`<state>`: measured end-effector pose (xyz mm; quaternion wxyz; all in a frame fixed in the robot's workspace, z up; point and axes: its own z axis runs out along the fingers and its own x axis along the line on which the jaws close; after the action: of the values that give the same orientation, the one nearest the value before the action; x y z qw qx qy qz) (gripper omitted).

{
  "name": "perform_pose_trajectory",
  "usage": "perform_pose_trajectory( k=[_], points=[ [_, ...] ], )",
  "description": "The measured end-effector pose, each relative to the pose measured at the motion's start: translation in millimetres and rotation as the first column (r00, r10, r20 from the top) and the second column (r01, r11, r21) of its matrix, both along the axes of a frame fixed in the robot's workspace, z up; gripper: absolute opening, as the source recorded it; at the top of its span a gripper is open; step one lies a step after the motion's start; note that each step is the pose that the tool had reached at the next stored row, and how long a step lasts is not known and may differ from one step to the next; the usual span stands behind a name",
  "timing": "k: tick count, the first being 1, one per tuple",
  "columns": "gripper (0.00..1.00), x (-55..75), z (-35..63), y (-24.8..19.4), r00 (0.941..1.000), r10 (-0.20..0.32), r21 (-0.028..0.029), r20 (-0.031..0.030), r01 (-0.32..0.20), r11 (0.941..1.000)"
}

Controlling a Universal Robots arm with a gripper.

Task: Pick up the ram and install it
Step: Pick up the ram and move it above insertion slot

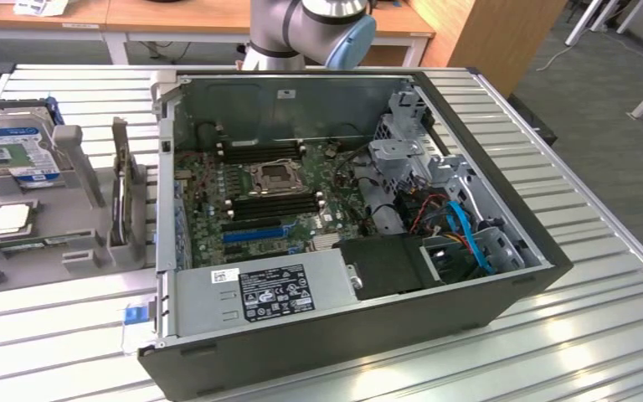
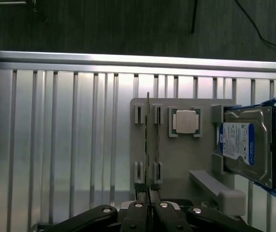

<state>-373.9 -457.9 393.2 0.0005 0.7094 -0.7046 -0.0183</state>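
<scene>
The ram [image 2: 147, 145] is a thin green stick standing on its edge between the slotted posts of a grey holder tray [image 2: 176, 159]. In the exterior view the ram [image 1: 44, 243] sits low in that tray [image 1: 31, 260] at the exterior view's left, outside the computer case. My gripper [image 2: 148, 207] hovers well above the near end of the stick, its dark fingers [image 2: 137, 212] closed on another thin green stick. The black memory slots [image 1: 271, 205] lie on the motherboard inside the open case, beside the processor socket [image 1: 274, 176].
A processor chip [image 2: 185, 121] and a blue-labelled hard drive [image 2: 247, 145] rest on the same tray. A dark card [image 1: 120, 188] stands upright between tray and case [image 1: 501, 310]. The power supply [image 1: 265, 293] and cables [image 1: 455, 226] crowd the case. The arm's joint [image 1: 338, 29] hangs behind it.
</scene>
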Motion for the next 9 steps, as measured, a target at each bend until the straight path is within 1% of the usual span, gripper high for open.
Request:
perform_pose_trajectory(
  k=[9],
  points=[
    [0.11,0.1,14.0,0.0,1.0000,0.000,0.0000,0.0000,0.000,1.0000]
  ],
)
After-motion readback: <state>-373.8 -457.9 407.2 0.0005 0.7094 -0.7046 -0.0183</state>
